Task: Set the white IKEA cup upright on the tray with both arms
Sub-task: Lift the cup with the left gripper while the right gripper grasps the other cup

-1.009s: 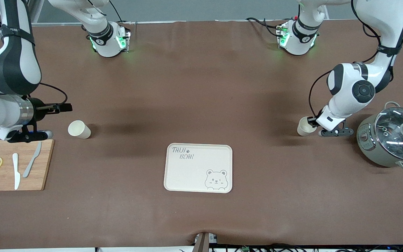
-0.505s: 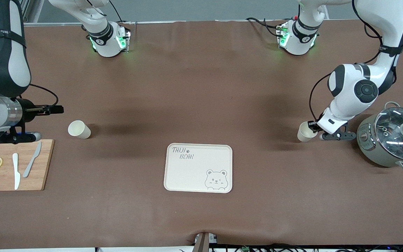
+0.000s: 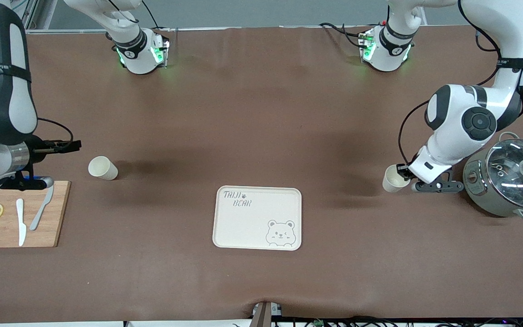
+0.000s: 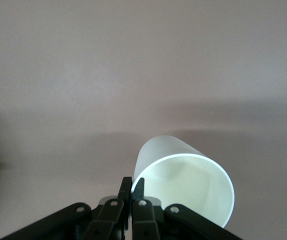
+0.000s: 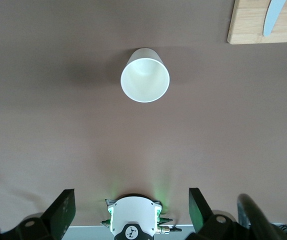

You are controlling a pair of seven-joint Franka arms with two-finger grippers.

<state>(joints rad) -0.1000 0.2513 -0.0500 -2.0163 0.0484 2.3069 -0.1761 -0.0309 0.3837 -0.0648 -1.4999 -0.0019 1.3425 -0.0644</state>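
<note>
A white cup (image 3: 392, 180) is pinched at its rim by my left gripper (image 3: 403, 174), which holds it upright low over the table, between the pot and the tray. In the left wrist view the shut fingers (image 4: 125, 187) clamp the cup's wall (image 4: 183, 180). A second white cup (image 3: 102, 168) stands upright near the cutting board, mouth toward my right wrist camera (image 5: 145, 75). My right gripper (image 3: 73, 146) is open and empty beside it, toward the right arm's end; its fingers (image 5: 63, 212) stand wide apart. The cream bear tray (image 3: 243, 227) is bare.
A wooden cutting board (image 3: 57, 227) with two lemon slices and two knives lies at the right arm's end; its corner shows in the right wrist view (image 5: 253, 30). A grey pot with a glass lid (image 3: 509, 179) stands at the left arm's end, close to the left gripper.
My left gripper has carried its cup a little toward the front camera. My right gripper has drawn back from the standing cup toward the right arm's end of the table.
</note>
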